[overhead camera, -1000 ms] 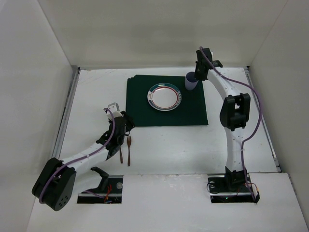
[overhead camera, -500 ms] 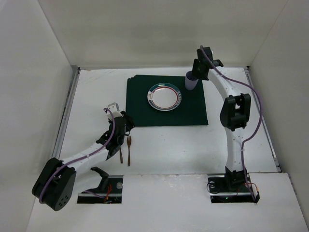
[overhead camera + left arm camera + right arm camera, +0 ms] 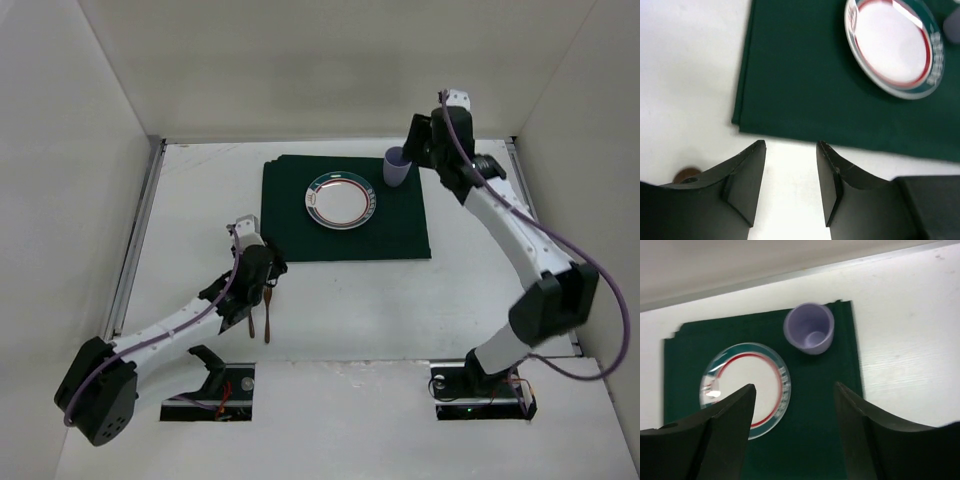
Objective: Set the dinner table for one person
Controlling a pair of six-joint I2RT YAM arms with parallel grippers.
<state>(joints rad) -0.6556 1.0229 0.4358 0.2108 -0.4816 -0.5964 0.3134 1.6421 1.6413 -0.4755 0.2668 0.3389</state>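
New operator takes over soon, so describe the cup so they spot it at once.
On the white dinner table lies a dark green placemat. At its far right corner, beside the plate, stands the cup. It is the only upright, pale lilac thing there; the plate is flat and white with a teal and red rim.

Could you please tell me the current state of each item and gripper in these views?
placemat: lying flat on the dinner table.
plate: right way up, empty, on the placemat.
cup: upright, empty, on the placemat's far right corner.
brown utensils: lying flat on the dinner table, off the placemat.
left gripper: open, empty.
right gripper: open, empty, clear of the cup.
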